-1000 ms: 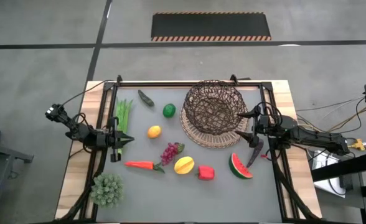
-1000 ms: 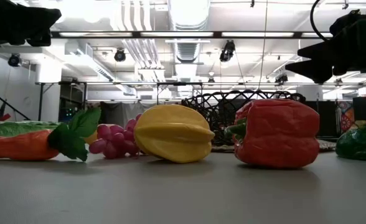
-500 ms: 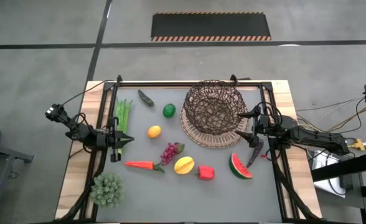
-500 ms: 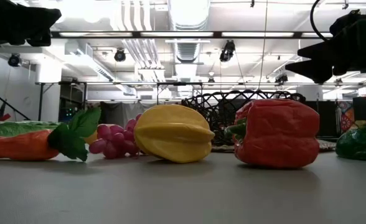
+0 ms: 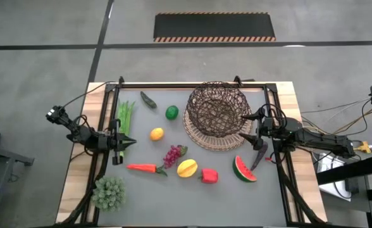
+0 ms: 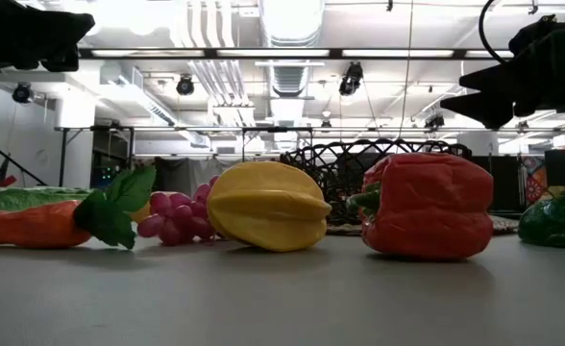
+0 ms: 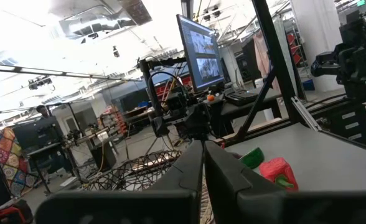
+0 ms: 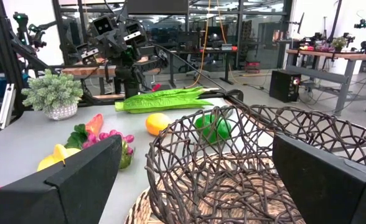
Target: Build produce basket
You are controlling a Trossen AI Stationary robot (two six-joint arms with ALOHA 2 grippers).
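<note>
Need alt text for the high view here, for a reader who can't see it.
Seen from overhead, a dark wicker basket sits empty at the table's far right, with toy produce across the grey mat: green beans, chili, lime, orange, grapes, carrot, star fruit, red pepper, watermelon slice. The left gripper waits shut beside the beans; the right gripper is open by the basket.
</note>
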